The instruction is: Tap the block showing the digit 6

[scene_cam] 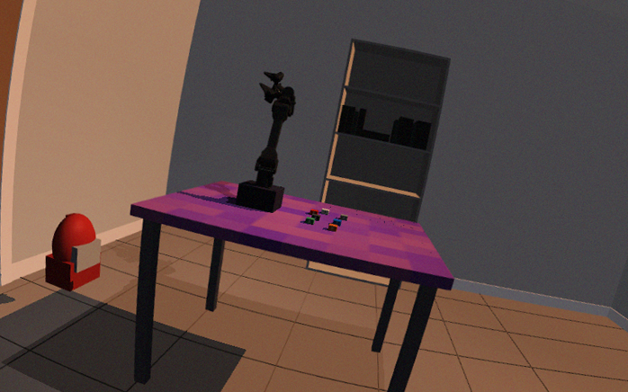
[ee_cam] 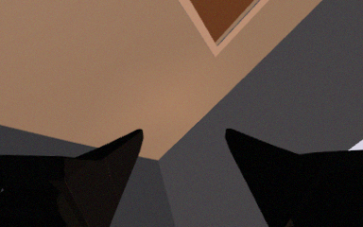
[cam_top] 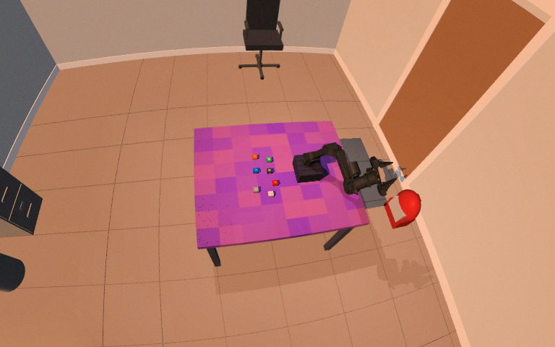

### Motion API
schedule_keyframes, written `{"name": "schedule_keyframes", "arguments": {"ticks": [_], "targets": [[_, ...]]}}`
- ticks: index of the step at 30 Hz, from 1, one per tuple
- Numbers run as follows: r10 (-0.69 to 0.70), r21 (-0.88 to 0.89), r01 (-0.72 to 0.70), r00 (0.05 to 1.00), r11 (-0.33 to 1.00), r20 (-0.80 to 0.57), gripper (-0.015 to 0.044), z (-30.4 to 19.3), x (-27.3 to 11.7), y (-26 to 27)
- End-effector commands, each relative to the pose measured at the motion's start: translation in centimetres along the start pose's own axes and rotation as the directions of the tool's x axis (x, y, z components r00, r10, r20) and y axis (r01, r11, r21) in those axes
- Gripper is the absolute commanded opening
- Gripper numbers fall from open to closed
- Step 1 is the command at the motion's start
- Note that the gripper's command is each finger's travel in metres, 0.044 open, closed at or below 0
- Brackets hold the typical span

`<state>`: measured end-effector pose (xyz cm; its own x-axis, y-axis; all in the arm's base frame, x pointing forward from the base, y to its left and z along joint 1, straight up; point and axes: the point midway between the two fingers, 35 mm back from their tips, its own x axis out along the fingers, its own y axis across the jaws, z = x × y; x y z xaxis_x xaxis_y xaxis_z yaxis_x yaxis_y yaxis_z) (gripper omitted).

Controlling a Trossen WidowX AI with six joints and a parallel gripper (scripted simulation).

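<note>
Small blocks lie on the pink and purple table [cam_top: 254, 220] [scene_cam: 198, 216]: orange [cam_top: 254, 156] [scene_cam: 332, 227], green [cam_top: 269, 159] [scene_cam: 309, 221], blue [cam_top: 256, 170] [scene_cam: 337, 222], dark [cam_top: 269, 170] [scene_cam: 316, 217], red [cam_top: 275, 183] [scene_cam: 313, 212], grey [cam_top: 256, 189] [scene_cam: 343, 218] and white [cam_top: 270, 194] [scene_cam: 325, 211]. Their digits are too small to read, so I cannot tell which shows 6. My gripper [cam_top: 396, 172] [scene_cam: 263, 79] [ee_cam: 184, 132] is open and empty, raised high and pointing away from the blocks. The wrist view shows only walls and ceiling between its fingers.
The arm's dark base [cam_top: 307, 169] [scene_cam: 259, 196] stands on the table, beside the blocks. A red rounded object [cam_top: 410, 204] [scene_cam: 73, 236] is on the floor beyond the table's edge. A chair [cam_top: 262, 38] and a bookshelf [scene_cam: 385, 92] stand away from the table.
</note>
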<state>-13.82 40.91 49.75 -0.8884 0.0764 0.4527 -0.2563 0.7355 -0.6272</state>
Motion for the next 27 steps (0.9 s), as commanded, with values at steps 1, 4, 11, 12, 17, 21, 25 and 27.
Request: {"name": "schedule_keyframes", "arguments": {"ticks": [1,4,11,12,17,21,25,27], "targets": [[0.008,-0.002,-0.008,1.000,1.000,-0.006,0.0400,-0.2,-0.3,0.0],[0.115,0.053,-0.109,0.985,0.993,-0.129,0.0400,-3.6,-4.4,0.5],[0.296,0.286,-0.184,0.857,0.940,-0.422,0.0400,-9.6,-14.4,1.1],[0.319,0.315,-0.184,0.829,0.931,-0.459,0.0400,-10.3,-15.9,1.1],[0.418,0.439,-0.149,0.667,0.886,-0.617,0.0400,-12.6,-23.5,0.6],[0.479,0.510,-0.091,0.511,0.856,-0.714,0.0400,-13.4,-29.7,-0.3],[0.525,0.554,-0.013,0.337,0.832,-0.781,0.0400,-13.3,-35.9,-1.5],[0.542,0.566,0.031,0.246,0.824,-0.803,0.0400,-13.0,-39.0,-2.3]]}}
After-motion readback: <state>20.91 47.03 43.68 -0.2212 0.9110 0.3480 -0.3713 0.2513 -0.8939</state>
